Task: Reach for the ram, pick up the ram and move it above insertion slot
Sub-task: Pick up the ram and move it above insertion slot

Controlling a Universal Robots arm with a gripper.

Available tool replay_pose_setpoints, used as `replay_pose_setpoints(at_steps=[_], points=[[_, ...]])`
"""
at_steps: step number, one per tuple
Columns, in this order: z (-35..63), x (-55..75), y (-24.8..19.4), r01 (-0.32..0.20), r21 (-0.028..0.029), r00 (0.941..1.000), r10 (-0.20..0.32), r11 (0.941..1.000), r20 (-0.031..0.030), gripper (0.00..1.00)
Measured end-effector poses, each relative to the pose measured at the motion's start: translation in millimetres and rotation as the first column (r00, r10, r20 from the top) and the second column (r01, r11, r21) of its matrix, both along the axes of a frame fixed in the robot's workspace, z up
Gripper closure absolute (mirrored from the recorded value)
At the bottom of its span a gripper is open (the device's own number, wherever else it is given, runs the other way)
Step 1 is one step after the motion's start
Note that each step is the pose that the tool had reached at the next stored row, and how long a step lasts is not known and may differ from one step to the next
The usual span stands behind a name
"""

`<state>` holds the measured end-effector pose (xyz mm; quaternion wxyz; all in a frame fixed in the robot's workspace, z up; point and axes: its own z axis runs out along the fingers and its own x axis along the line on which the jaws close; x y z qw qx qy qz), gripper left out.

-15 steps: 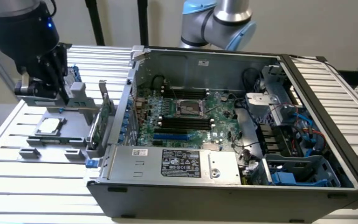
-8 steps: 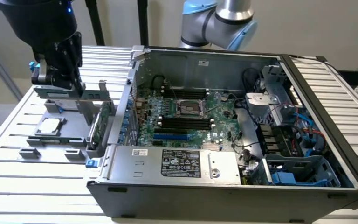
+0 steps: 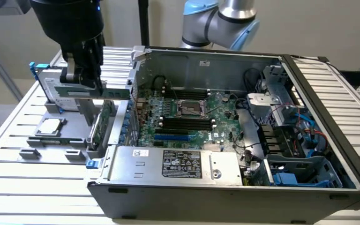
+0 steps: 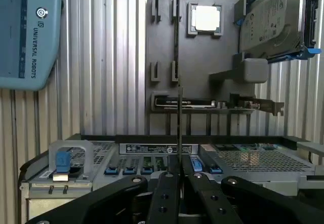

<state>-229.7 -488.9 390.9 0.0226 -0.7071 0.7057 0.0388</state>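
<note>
Between tool (image 4: pixel 179 181) fingers, the ram (image 4: pixel 179 127)

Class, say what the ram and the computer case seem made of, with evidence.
The ram: green circuit board, probably fibreglass laminate, matte; thin, flat, green-faced. The computer case: sheet metal, dull grey inside; thin folded walls with a soft sheen.

A plain beige wall (image 3: pixel 305 28) is running behind the workspace, evenly lit by soft, diffuse light. A pale grey ribbed metal tabletop with long slots (image 3: pixel 17 140) is spreading across the foreground, catching a bright sheen along its ridges. A thin black vertical pole (image 3: pixel 144 21) is standing against the wall at the back.
</note>
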Motion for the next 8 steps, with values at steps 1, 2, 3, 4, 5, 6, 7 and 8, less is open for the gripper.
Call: replay_pose_setpoints(at_steps=[1,2,3,4,5,6,7,8], points=[[0.0,4.5,0.1,0.0,0.001,1.0,0.0,1.0,0.0001,0.87],[0.0,9.0,0.1,0.0,0.0016,1.0,0.0,1.0,-0.0001,0.87],[0.0,13.9,0.2,0.0,0.0022,1.0,0.0,1.0,-0.0002,0.87],[0.0,18.4,0.4,0.0,0.0026,1.0,0.0,1.0,-0.0003,0.87],[0.0,22.9,0.5,0.0,0.0029,1.0,0.0,1.0,-0.0003,0.87],[0.0,27.3,0.6,0.0,0.0032,1.0,0.0,1.0,-0.0004,0.87],[0.0,31.8,0.7,0.0,0.0036,1.0,0.0,1.0,-0.0004,0.87],[0.0,36.4,0.8,0.0,0.0039,1.0,0.0,1.0,-0.0005,0.87]])
